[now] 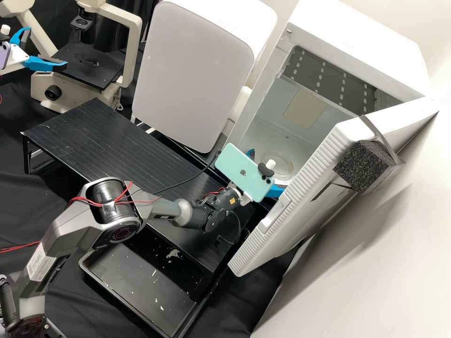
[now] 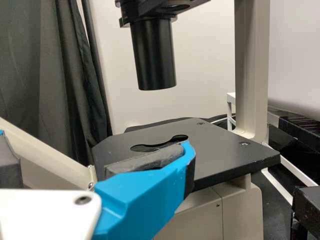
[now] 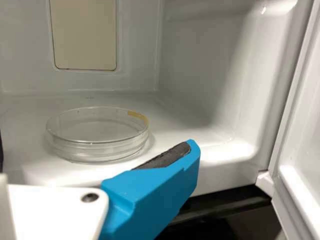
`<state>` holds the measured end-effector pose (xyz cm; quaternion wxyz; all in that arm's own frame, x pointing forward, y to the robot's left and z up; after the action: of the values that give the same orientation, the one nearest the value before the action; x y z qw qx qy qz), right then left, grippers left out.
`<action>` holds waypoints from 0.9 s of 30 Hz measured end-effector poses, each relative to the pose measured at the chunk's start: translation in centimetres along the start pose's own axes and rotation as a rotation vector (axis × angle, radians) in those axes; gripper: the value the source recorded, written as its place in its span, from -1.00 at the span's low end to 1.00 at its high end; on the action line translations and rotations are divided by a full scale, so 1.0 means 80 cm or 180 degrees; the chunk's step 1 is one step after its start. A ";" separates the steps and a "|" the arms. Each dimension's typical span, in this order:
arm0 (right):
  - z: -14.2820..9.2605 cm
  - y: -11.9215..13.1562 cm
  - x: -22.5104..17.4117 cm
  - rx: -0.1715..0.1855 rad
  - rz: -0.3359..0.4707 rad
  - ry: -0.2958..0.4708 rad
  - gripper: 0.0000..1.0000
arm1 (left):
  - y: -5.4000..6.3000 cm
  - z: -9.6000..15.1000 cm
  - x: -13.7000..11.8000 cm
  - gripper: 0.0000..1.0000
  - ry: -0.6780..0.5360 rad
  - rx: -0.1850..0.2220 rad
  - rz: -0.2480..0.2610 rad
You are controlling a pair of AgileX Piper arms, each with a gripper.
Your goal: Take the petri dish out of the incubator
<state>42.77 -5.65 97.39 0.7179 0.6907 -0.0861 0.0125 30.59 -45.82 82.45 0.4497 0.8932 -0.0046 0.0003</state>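
My right gripper (image 1: 268, 170) stands open at the mouth of the white incubator (image 1: 324, 28), partly hidden by the phone on its wrist. The clear petri dish (image 1: 283, 163) lies flat on the incubator's floor, just beyond it. In the right wrist view the dish (image 3: 95, 150), with a yellow mark on its rim, is ahead of the open right gripper (image 3: 96, 149), not between its pads. Over by the microscope, my left gripper (image 1: 47, 47) is open and empty; in the left wrist view one finger of this gripper (image 2: 94, 142) lies before the black stage.
The incubator door (image 1: 300, 188) hangs open on the right, a black foam block (image 1: 361, 166) strapped to it. A black slatted platform (image 1: 108, 141) runs from the microscope stage (image 1: 89, 65) towards the incubator. Below it sits a black tray (image 1: 141, 277).
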 end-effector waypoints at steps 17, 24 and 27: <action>0.006 0.005 0.020 -0.0006 -0.0098 -0.0055 1.00 | 0.000 0.000 0.000 1.00 0.0000 0.0000 0.0000; 0.003 0.009 0.025 -0.0051 -0.0178 -0.0070 1.00 | 0.000 0.000 0.000 1.00 0.0000 0.0000 0.0000; 0.003 0.008 0.028 -0.0038 -0.0202 -0.0050 1.00 | 0.000 0.000 0.000 1.00 0.0000 0.0000 0.0000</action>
<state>44.83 -6.09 98.34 0.7214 0.6888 -0.0699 -0.0162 30.59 -45.82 82.45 0.4497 0.8932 -0.0046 0.0003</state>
